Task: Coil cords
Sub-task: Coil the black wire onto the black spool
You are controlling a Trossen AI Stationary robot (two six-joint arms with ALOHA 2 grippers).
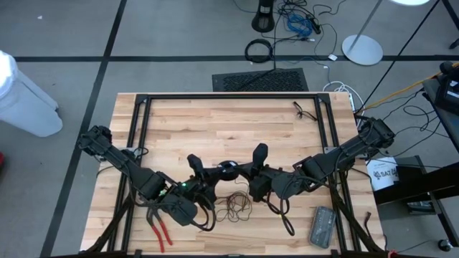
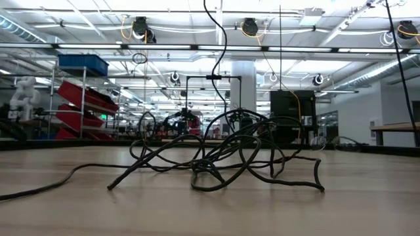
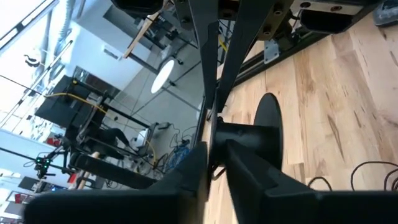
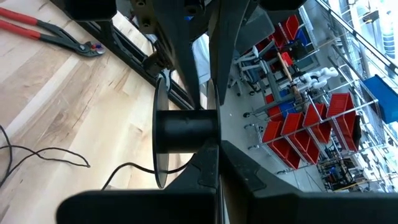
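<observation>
1. While the cord (image 1: 237, 206) lies as a loose thin tangle on the table (image 1: 215, 122) near its front edge, its small round puck (image 1: 228, 168) is up off the wood just behind it, pinched between both grippers.
2. From its own wrist view, the right gripper (image 4: 211, 152) has its jaws fully together, their tips on the puck's thin rim.
3. The left gripper (image 3: 216, 155) meets it from the other side, jaws drawn to a narrow slit at the rim – it looks like a second pinch on the same piece.
4. To wind well, I judge one claw should hold the puck steady while the other lets go and fetches the free strand. Keep the strand lightly taut, lay the turns side by side, and lift the tangle clear rather than drag it into knots.
5. Hard to make out – where the cord joins the puck, which loop is the free end, and whether any turns sit on the hub yet.
6. At table height the cord (image 2: 223, 157) shows as overlapping loops and a strand rising out of view, with neither gripper in sight.
7. Red-handled pliers (image 1: 159, 228) lie just beside the left arm, a snag risk for a trailing loop.
</observation>
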